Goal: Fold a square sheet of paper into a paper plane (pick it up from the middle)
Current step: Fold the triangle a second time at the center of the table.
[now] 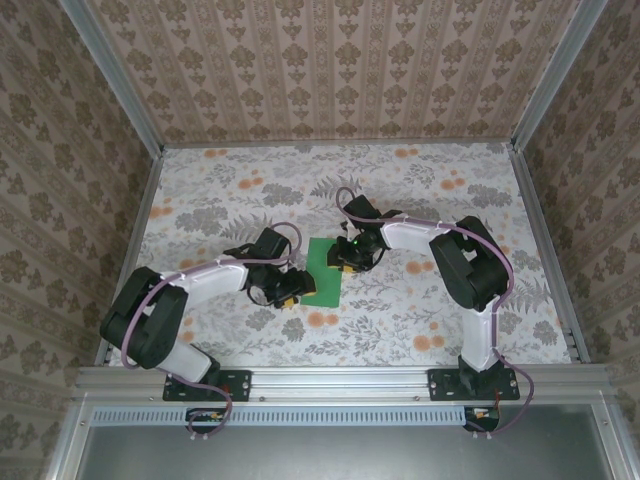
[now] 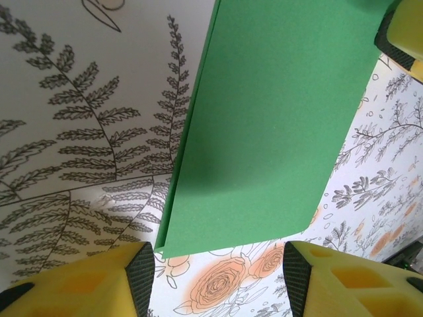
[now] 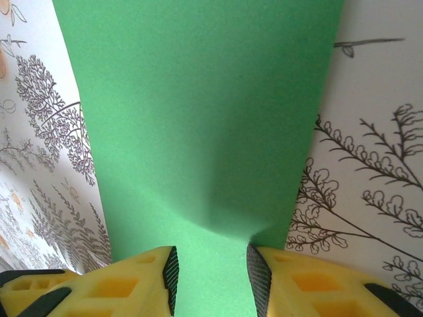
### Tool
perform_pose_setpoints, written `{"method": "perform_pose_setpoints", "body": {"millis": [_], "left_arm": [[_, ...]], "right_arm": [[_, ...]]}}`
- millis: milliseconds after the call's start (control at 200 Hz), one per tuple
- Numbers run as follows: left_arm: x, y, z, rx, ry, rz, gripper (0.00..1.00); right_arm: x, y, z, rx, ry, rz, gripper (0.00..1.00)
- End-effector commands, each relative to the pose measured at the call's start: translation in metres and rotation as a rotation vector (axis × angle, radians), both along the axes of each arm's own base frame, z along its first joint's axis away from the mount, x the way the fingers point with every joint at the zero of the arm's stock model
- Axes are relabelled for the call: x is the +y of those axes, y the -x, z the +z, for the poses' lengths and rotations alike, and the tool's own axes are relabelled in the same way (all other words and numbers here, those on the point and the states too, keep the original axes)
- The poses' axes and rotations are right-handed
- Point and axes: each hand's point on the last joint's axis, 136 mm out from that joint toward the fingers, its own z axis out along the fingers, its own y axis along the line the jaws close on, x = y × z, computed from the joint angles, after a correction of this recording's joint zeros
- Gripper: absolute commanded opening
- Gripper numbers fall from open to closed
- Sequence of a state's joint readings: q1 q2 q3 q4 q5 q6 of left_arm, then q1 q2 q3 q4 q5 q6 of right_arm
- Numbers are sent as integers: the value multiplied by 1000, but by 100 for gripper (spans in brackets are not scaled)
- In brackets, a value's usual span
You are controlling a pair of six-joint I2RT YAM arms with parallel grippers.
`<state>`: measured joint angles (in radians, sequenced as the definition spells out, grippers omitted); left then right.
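While the left gripper [image 1: 291, 295] sits released at centre-left, just short of the paper, the green sheet of paper [image 1: 322, 277] lies mid-frame (doubled along one edge); right gripper [image 1: 349, 260] straddles it, fingers parted, unclamped.

One square sheet of paper [image 1: 322, 272], two arms [image 1: 205, 278] [image 1: 455, 262]

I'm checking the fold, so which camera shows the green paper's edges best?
Left wrist: the green paper shows both long edges and near corners sharply. Right wrist crops the paper top and bottom; top external shows the paper small.
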<state>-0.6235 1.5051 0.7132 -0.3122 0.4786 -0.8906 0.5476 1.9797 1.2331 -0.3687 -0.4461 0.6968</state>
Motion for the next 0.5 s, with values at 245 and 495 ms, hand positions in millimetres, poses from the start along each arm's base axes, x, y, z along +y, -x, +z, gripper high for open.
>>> {"method": "perform_pose_setpoints", "body": {"millis": [245, 495], "left_arm": [[-8, 5, -8, 43, 4, -16, 57], [-13, 3, -3, 24, 26, -28, 52]], "right_arm": [[-21, 19, -39, 98, 103, -27, 37], [-21, 19, -40, 99, 105, -23, 36]]}}
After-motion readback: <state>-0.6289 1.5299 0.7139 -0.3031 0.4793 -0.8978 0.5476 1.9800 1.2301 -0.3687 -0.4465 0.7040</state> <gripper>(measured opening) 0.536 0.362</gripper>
